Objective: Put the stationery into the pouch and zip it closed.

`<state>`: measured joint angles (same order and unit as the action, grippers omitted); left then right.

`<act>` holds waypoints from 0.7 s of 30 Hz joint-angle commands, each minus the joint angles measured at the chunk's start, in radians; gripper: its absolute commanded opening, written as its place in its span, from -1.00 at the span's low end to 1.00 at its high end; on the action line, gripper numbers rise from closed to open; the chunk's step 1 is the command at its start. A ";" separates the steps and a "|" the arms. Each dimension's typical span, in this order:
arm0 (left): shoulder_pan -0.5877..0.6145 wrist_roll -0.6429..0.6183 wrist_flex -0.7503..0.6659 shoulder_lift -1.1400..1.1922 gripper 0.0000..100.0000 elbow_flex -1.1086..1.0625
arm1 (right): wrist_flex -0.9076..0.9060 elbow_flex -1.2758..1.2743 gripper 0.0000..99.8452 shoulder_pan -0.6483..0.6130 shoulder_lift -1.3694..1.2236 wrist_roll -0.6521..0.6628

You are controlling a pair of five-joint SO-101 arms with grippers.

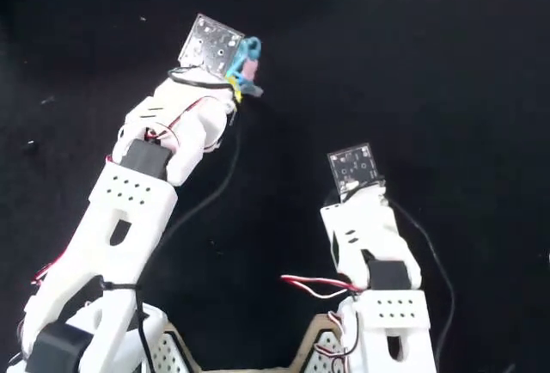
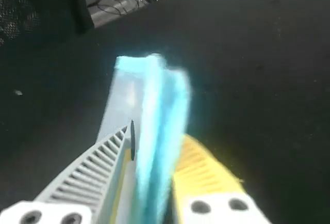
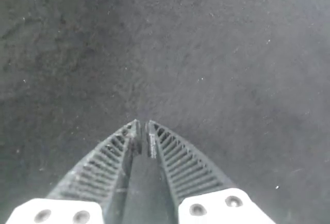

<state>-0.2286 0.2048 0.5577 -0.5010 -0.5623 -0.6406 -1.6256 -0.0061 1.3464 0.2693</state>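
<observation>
A matt black worktop (image 1: 447, 89), cloth-like and flecked with pale lint, carries two arms in matt white plastic, the left arm (image 1: 129, 210) and the right arm (image 1: 378, 244). The left pincer (image 2: 154, 136) has ribbed plastic fingers, one pale grey and one yellow, around a light-blue item (image 2: 160, 95) with a soft sheen, cloth or plastic unclear. The right pincer (image 3: 143, 126) is ribbed grey-white plastic. Thin cables (image 1: 318, 284) wear smooth insulation.
</observation>
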 commanded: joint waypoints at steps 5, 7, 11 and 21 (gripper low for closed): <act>-0.004 -0.172 0.092 -0.012 -0.64 0.110 | -0.006 0.002 -0.97 0.015 0.025 0.003; -0.002 -0.175 0.117 -0.025 -0.64 0.133 | -0.006 0.002 -0.97 0.015 0.025 0.003; 0.004 -0.169 0.117 -0.038 -0.64 0.159 | -0.006 0.002 -0.97 0.015 0.025 0.003; -0.007 -0.169 0.124 -0.051 -0.64 0.148 | -0.006 0.001 -0.97 0.015 0.025 0.003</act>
<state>-0.2225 0.0422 0.6805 -0.4902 -0.4780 -0.6421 -1.6256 -0.0061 1.3541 0.2693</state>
